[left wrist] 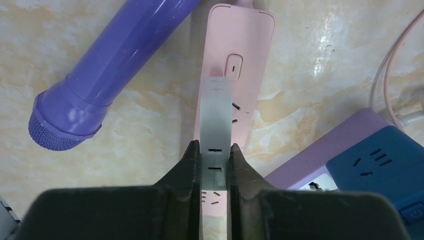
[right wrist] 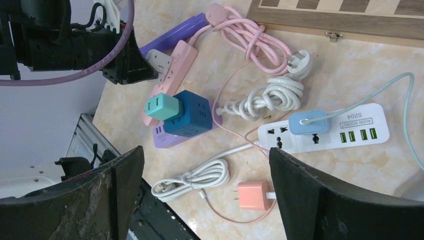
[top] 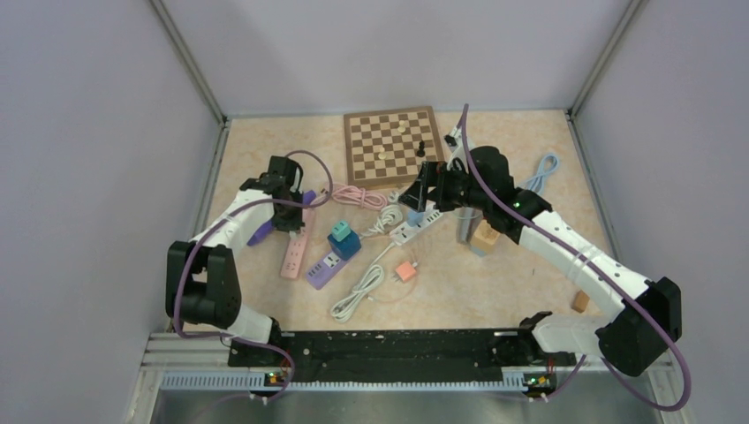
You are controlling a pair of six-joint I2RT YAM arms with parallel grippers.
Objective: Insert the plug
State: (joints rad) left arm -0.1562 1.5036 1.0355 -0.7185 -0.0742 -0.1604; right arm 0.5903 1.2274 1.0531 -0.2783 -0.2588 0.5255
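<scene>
Jaws of the left gripper [left wrist: 215, 149] are pressed onto the two flat sides of a white plug [left wrist: 216, 105], pinching it from either side. The white plug stands over the slotted face of the pink power strip [left wrist: 241, 40], just below that strip's oval switch. Whether its prongs sit in the slots cannot be told, since the plug's body hides them. A purple cylinder [left wrist: 107, 70] with a mesh-like tip lies slanted beside the pink power strip on its left. To the right, a lilac power strip [left wrist: 312, 162] carries a blue cube socket [left wrist: 382, 162]. In the right wrist view a teal plug [right wrist: 162, 106] sits on the top of that cube. The pink power strip's cord [right wrist: 250, 40] is looped in a bundle near the chessboard [top: 393, 143] at the back of the table [top: 495, 291]. The right gripper [top: 422, 187] hovers above the middle of the table with its jaws spread wide and nothing between them. Under it lies a white power strip [right wrist: 345, 132] with a light-blue plug [right wrist: 308, 122] seated in its face. A coiled white cable [right wrist: 195, 177] and a salmon charger [right wrist: 252, 195] lie near it, apart from each other.
</scene>
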